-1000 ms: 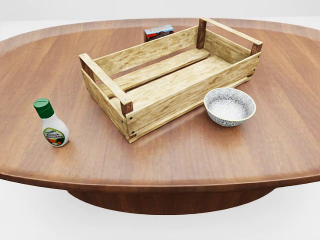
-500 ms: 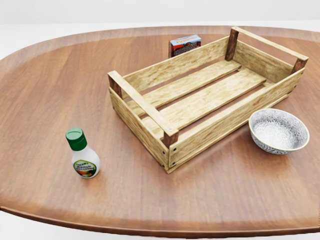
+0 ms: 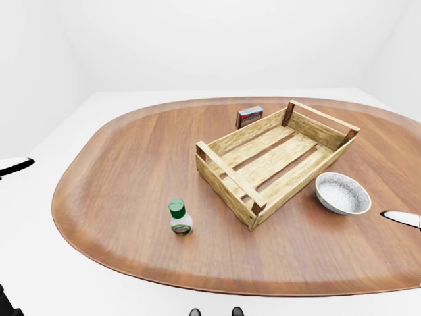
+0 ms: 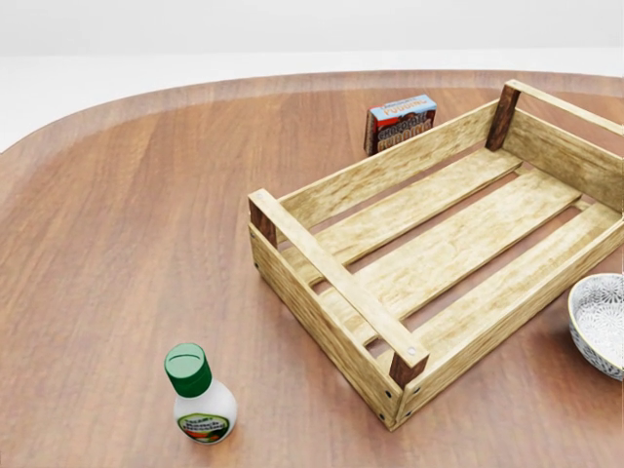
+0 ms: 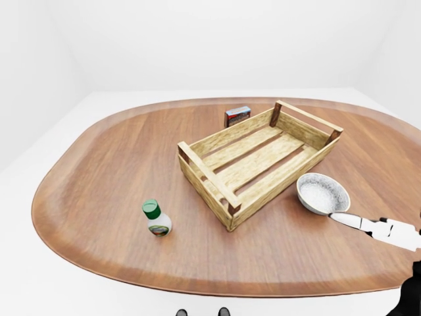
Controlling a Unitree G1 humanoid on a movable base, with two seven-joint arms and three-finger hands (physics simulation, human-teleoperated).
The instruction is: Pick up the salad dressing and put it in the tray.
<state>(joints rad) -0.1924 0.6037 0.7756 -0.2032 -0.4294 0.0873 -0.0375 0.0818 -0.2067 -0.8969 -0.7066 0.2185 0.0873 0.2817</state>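
The salad dressing point(image 4: 200, 395) is a small white bottle with a green cap. It stands upright on the wooden table at the lower left of the head view. The tray point(image 4: 331, 278) is a slatted wooden crate to its right, and nothing lies in it. My right hand point(image 5: 348, 220) reaches in from the right edge of the right-eye view with its white fingers stretched out. It is just below the bowl, holds nothing and is far from the bottle. Only a tip of my left hand point(image 3: 16, 165) shows at the left edge of the left-eye view, off the table.
A patterned white bowl point(image 3: 342, 193) stands to the right of the tray. A small red and blue box point(image 4: 400, 122) stands behind the tray's upper left side. The oval table's rim point(image 3: 99, 237) runs below the bottle.
The camera has moved closer to the table. In the head view the bottle, tray, box and bowl all shift right and down and grow larger. The things themselves have not moved.
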